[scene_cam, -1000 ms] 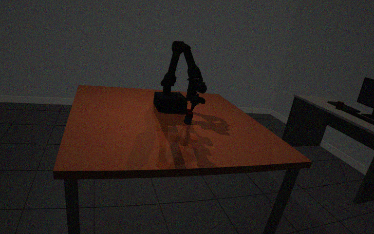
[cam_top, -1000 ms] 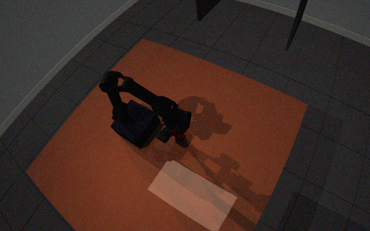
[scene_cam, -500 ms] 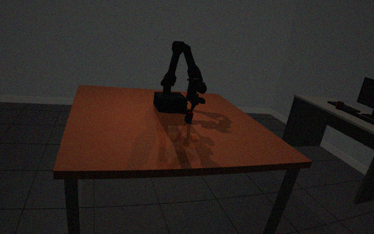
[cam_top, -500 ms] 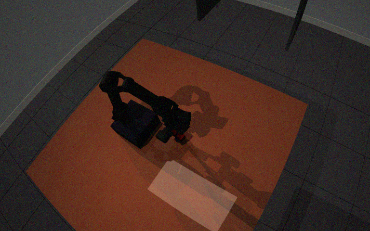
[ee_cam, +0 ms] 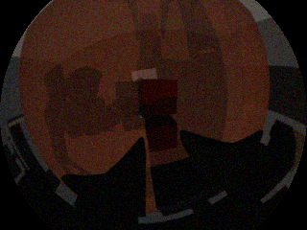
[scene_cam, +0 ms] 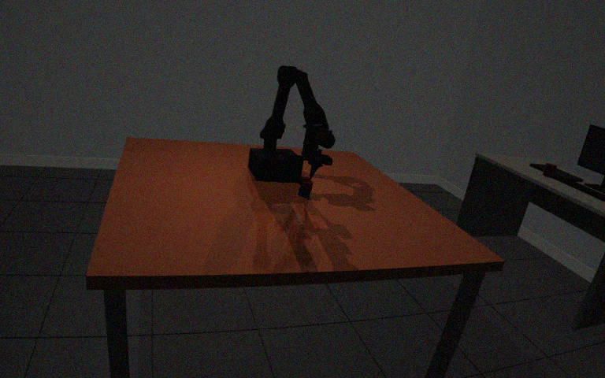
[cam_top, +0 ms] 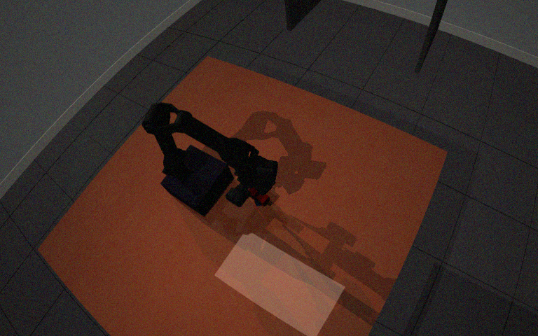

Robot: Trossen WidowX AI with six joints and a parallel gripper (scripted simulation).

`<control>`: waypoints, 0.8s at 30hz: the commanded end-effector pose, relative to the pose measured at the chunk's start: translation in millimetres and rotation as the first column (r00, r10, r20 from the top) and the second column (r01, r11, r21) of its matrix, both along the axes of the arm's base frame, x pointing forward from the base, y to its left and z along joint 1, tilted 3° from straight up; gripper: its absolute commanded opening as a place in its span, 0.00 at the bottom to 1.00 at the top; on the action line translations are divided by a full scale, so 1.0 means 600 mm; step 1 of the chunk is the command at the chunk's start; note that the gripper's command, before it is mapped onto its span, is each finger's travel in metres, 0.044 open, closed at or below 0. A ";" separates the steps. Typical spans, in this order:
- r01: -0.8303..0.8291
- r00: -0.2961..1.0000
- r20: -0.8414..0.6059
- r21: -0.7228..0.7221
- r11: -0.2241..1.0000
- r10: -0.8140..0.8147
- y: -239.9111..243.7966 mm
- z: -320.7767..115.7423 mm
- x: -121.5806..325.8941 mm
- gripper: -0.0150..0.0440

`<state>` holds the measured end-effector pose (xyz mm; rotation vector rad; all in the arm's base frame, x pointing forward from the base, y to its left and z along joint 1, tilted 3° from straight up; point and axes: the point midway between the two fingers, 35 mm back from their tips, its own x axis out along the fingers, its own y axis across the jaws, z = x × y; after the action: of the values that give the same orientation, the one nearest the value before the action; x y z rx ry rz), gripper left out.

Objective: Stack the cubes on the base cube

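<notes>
Two red cubes show in the wrist view: a farther red cube point(ee_cam: 160, 90) and a nearer red cube point(ee_cam: 162, 138), with a dark strip between them. My gripper point(ee_cam: 162, 137) is low over the stack, its black fingertips apart on either side of the nearer cube; it looks open, with the cube not gripped. In the top view red cube surfaces point(cam_top: 262, 198) show under the gripper, above a blue base cube point(cam_top: 258, 204). The exterior view shows red point(scene_cam: 305, 181) above the blue base cube point(scene_cam: 304, 193). The light is too dim to tell the gap, contact or exact corners.
The dark robot base box point(cam_top: 198, 178) point(scene_cam: 274, 164) stands close to the stack. The orange table point(cam_top: 118, 253) point(scene_cam: 178, 178) carries broad arm shadows and a pale bright patch point(cam_top: 273, 281). A side desk point(scene_cam: 495, 160) stands at the right of the exterior view.
</notes>
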<state>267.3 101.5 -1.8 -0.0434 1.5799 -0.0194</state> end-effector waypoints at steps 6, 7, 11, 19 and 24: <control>0.001 1.000 0.001 0.001 1.000 -0.001 0.002 0.029 0.001 0.60; 0.001 1.000 0.001 0.001 1.000 -0.001 0.002 0.033 0.001 0.60; 0.001 1.000 0.001 0.001 1.000 -0.001 0.002 0.045 0.001 0.60; 0.001 1.000 0.001 0.001 1.000 -0.001 0.003 0.070 0.001 0.60; 0.001 1.000 0.001 0.001 1.000 -0.001 0.004 0.086 0.001 0.60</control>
<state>268.2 103.4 43.5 -0.0463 1.5793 -0.0163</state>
